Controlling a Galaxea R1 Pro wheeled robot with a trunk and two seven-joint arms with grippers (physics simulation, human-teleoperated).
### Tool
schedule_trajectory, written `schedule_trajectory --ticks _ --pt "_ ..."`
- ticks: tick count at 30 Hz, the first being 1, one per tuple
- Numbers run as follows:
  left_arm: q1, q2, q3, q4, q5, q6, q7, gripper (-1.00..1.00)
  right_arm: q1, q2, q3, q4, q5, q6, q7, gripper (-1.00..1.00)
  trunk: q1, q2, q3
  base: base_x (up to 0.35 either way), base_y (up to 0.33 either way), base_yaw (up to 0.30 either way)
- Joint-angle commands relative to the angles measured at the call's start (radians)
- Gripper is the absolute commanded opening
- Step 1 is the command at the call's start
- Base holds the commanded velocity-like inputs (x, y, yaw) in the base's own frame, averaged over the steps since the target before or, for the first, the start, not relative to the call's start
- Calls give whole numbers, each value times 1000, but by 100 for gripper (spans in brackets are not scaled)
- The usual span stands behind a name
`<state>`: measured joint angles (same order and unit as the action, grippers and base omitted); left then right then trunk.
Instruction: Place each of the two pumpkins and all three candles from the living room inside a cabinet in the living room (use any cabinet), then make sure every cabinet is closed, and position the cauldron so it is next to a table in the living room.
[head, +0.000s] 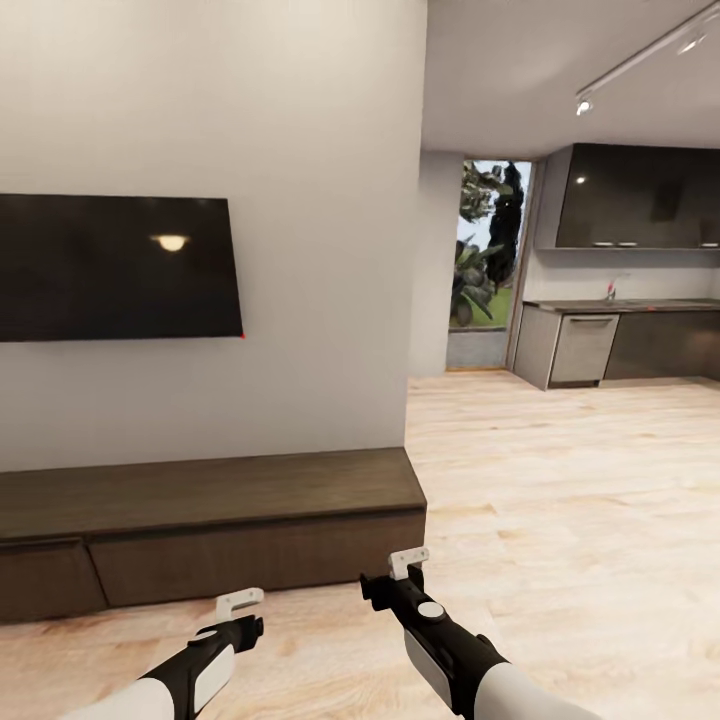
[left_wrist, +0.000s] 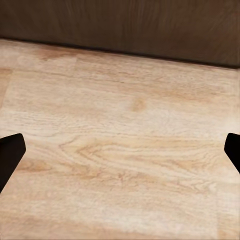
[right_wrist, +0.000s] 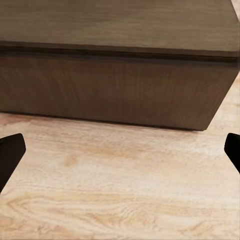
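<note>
Two robot arms reach forward low over a pale wood floor (head: 560, 480) in a living room. The left claw (head: 240, 601) hangs above bare floorboards just short of a long, low dark-brown cabinet (head: 210, 530); the left wrist view has its two dark fingertips (left_wrist: 11, 152) at opposite edges of the picture, spread wide, with nothing between them but floor (left_wrist: 120, 165) and the cabinet's base (left_wrist: 125, 25) beyond. The right claw (head: 409, 562) is held a little higher and nearer the cabinet's right end. Its wrist view likewise puts the fingertips (right_wrist: 11, 152) far apart and empty, framing floor (right_wrist: 120, 190) and the cabinet's right corner (right_wrist: 120, 90).

The cabinet stands against a light grey wall (head: 300, 150), its flat top bare in the part on view and its drawer fronts flush, a seam between two of them visible near the left of the head view. A dark flat television (head: 115, 268) hangs on the wall above it, catching the reflection of a ceiling lamp.

To the right the wall ends and the floor runs on into an open kitchen (head: 625, 340), with grey base units, a dark countertop, a tap and glossy dark wall cupboards (head: 640, 196). A tall window or glass door (head: 488, 250) beside the kitchen looks out on green plants. A track of spotlights (head: 640, 60) crosses the white ceiling.
</note>
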<state>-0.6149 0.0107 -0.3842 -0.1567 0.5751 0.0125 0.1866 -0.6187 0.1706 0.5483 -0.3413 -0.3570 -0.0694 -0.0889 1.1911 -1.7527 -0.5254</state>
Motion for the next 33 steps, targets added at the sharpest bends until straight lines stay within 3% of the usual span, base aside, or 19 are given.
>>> schedule_trajectory --ticks 1,33 --pt "0 1 -8 -2 8 2 5 100 -1 0 9 1 -10 -4 -6 100 -4 7 2 0 0 0" --pt "0 0 -9 2 8 3 4 100 -1 0 9 1 -10 -3 -5 100 -127 231 102 0 0 0"
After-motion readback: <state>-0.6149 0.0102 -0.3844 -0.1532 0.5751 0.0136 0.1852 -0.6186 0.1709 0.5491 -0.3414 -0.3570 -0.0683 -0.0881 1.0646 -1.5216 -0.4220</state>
